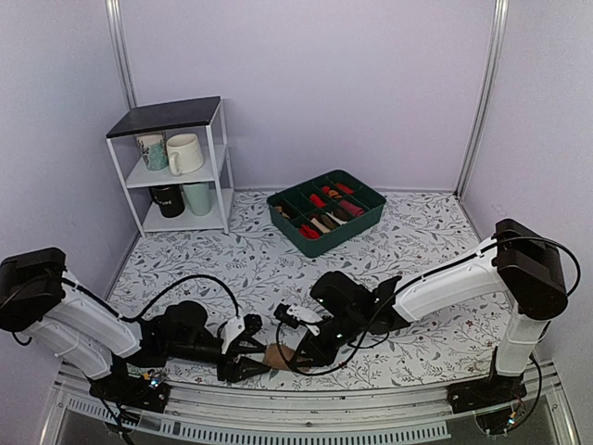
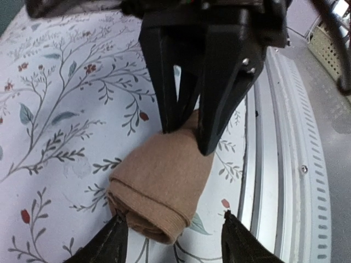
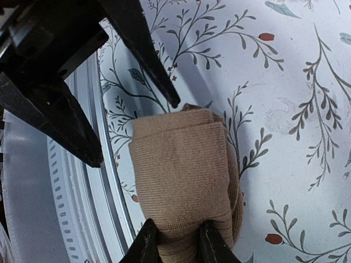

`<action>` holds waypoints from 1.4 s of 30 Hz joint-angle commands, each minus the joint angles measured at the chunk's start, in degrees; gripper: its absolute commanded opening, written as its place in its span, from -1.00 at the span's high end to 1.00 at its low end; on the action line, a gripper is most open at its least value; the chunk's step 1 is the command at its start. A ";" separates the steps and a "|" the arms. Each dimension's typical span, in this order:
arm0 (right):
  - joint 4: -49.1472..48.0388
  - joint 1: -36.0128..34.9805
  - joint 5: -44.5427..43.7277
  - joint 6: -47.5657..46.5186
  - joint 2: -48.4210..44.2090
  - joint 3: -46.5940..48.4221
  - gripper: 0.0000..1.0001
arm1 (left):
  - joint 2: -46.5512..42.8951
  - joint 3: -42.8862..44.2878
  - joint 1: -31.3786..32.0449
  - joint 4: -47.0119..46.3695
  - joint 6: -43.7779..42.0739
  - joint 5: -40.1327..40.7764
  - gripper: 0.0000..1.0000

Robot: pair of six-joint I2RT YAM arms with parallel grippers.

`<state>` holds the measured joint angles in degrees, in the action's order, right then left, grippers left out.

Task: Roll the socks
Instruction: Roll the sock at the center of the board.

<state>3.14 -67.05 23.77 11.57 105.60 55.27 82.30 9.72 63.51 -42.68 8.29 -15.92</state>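
At the far left we are looking at a white shelf with a dark top. It is carrying a patterned mug and a white mug on its upper level, and a black mug and a pale green mug below.

Nearer, the left arm is lying low over the floral table, pointing right. The left gripper is sitting with its fingers spread wide, one on each side of the left end of the socks. We cannot tell whether either finger is touching the knit.

The socks are resting as a compact tan roll on the table at its near edge. They are just beside the metal rail and roughly midway between the two arm bases.

The right gripper is pinching the right end of the roll, its two fingers pressing into the fabric from opposite sides. Seen from the left wrist, those black fingers are coming down onto the far end of the roll, close together.

Behind them, the right arm is lying across the table, with its base at the near right corner.

Farther back, right of centre, a green tray with compartments is holding rolled socks in red, cream and dark colours. It is sitting well apart from both grippers.
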 commanded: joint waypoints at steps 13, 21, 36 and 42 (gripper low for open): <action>14.97 -0.11 -1.71 0.18 6.47 -3.06 0.56 | 2.02 5.45 2.23 2.27 -8.25 -1.47 -0.26; 14.98 -0.11 -1.66 0.42 5.93 -3.67 0.56 | 6.59 8.13 2.49 4.02 -8.65 -3.49 -0.12; 15.37 0.40 -1.96 0.64 6.30 -2.84 0.56 | 14.67 9.38 2.45 6.08 -0.25 -5.29 0.85; 15.65 0.92 -3.20 0.49 5.23 -1.74 0.54 | 15.66 8.75 2.48 5.25 1.53 -5.28 1.00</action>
<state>6.70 -65.71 26.11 12.01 105.82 56.31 93.97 18.92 64.58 -45.41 7.40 -17.98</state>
